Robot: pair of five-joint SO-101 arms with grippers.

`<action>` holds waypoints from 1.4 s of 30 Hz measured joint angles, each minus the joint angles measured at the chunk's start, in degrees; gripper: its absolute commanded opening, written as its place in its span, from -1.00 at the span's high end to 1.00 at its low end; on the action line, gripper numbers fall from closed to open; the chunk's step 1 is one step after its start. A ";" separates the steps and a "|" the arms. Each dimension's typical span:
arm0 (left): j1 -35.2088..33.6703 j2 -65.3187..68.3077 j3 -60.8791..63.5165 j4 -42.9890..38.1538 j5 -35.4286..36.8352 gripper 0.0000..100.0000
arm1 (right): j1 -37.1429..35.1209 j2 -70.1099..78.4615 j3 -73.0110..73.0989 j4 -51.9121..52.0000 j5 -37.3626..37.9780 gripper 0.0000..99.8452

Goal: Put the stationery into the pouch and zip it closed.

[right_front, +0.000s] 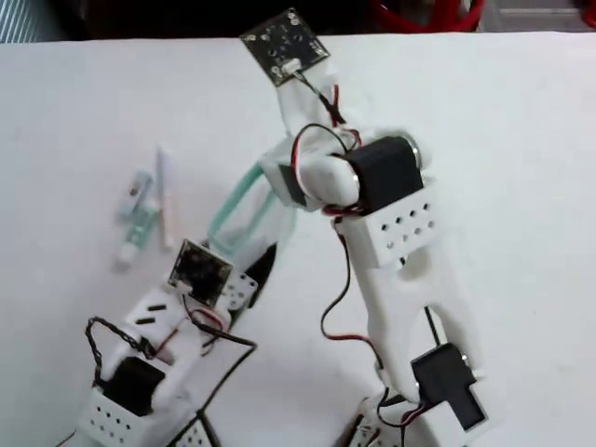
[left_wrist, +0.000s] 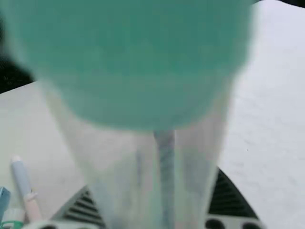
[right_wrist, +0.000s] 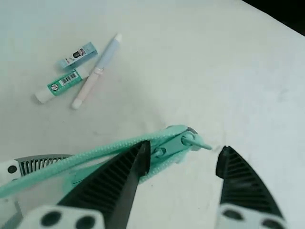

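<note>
L grip (left_wrist: 155,191): fingers on both sides of pouch (left_wrist: 143,157), pinching it | R grip (right_wrist: 183,148): fingers apart, zip pull (right_wrist: 189,138) btwn them, not pinched | pouch sits up on table (right_front: 521,140) btwn the 2 arms | pen (right_wrist: 97,69), glue stick (right_wrist: 59,86), small box (right_wrist: 78,55): lying together on table near pouch, not in it
</note>
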 measured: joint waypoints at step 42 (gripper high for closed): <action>-39.47 57.67 -79.21 35.69 -8.35 0.36 | -0.44 0.18 0.00 0.00 0.00 0.52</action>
